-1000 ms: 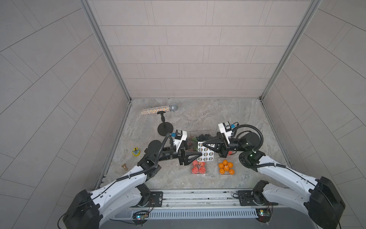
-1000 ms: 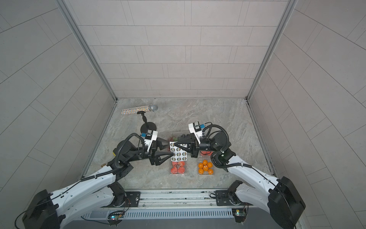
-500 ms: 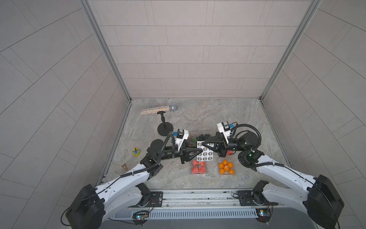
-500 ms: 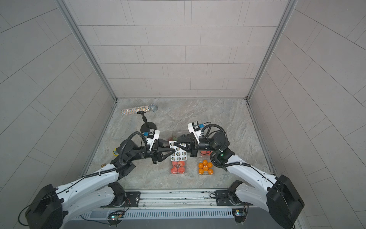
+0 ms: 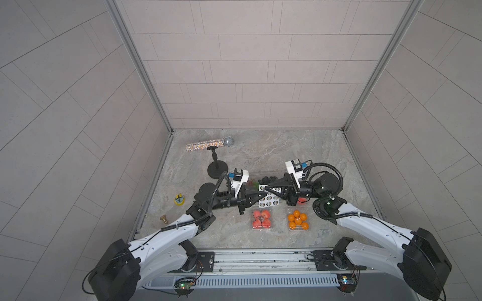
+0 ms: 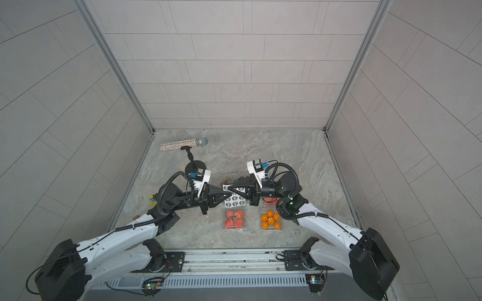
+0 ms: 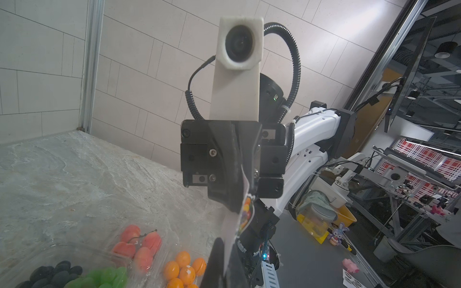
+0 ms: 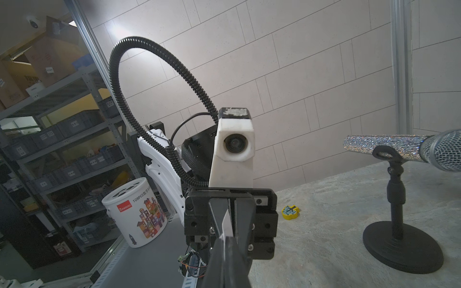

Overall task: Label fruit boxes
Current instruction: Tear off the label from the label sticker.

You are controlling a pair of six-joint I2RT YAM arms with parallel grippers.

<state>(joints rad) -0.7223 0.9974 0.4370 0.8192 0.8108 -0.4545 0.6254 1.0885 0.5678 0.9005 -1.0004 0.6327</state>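
Pinched the white sticker sheet [image 5: 270, 201] from opposite sides with left end effector [image 5: 265, 194] and right end effector [image 5: 266, 188], near the red-pink fruit box [image 5: 261, 219].

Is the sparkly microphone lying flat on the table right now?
No, the microphone rests horizontally in the clip of its black stand.

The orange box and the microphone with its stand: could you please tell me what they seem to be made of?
Orange box: probably thin clear plastic, glossy; the fruit shows through. Microphone: handle covered in glittering, rhinestone-like studs; head looks like silver wire mesh. Stand: matt black, likely metal or plastic, unclear.
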